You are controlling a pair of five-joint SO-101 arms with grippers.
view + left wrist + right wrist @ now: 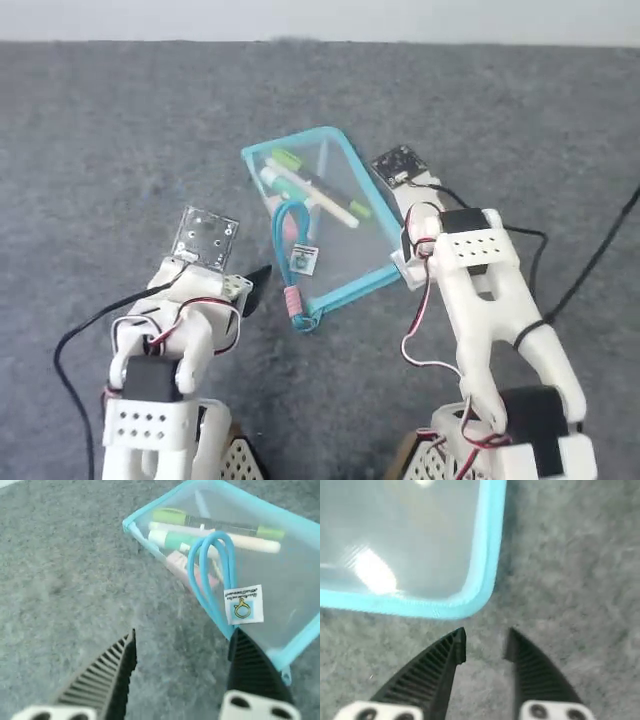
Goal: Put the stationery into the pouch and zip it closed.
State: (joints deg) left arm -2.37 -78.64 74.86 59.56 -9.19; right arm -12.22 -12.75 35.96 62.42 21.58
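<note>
Left wrist view: pouch [280, 575] lies just ahead of the spread left pincer [185, 636].

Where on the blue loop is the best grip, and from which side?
Probably the paired strands of the blue loop near the tag, from the side of the left gripper: they lie flat along the edge of the pouch, ahead of its open jaws.

The light is bright and even. Shadows are soft and small. A white shine sits on the pouch [400, 545].
</note>
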